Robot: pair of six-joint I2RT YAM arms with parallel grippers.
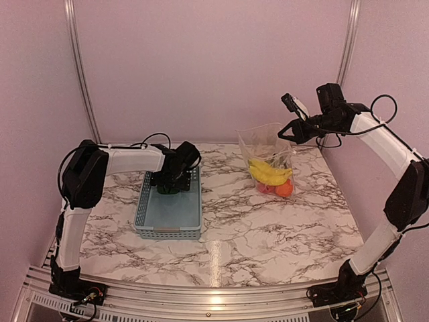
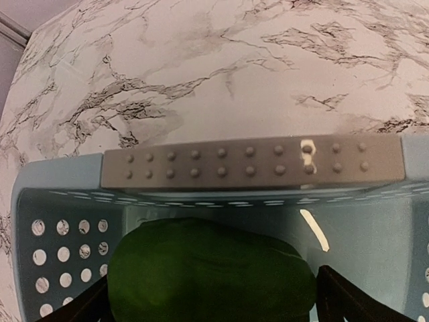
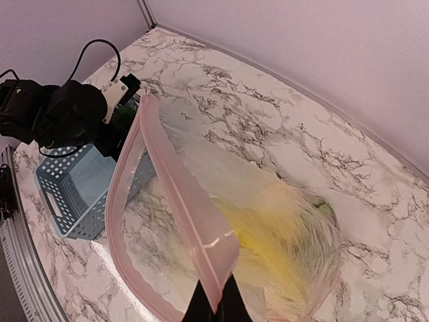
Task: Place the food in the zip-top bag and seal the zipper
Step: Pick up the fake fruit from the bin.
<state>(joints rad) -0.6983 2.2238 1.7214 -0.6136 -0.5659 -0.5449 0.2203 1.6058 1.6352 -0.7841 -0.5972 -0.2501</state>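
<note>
green pepper (image 2: 211, 268) between left gripper (image 2: 211, 305) jaws

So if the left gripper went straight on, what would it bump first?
It would likely hit the green pepper between its open jaws or the blue basket's floor under it first. Depth is hard to tell.

Plain pinkish walls (image 1: 214, 67), aluminium corner posts (image 1: 80, 67), white marble-veined tabletop (image 1: 268, 228) under soft even light
</note>
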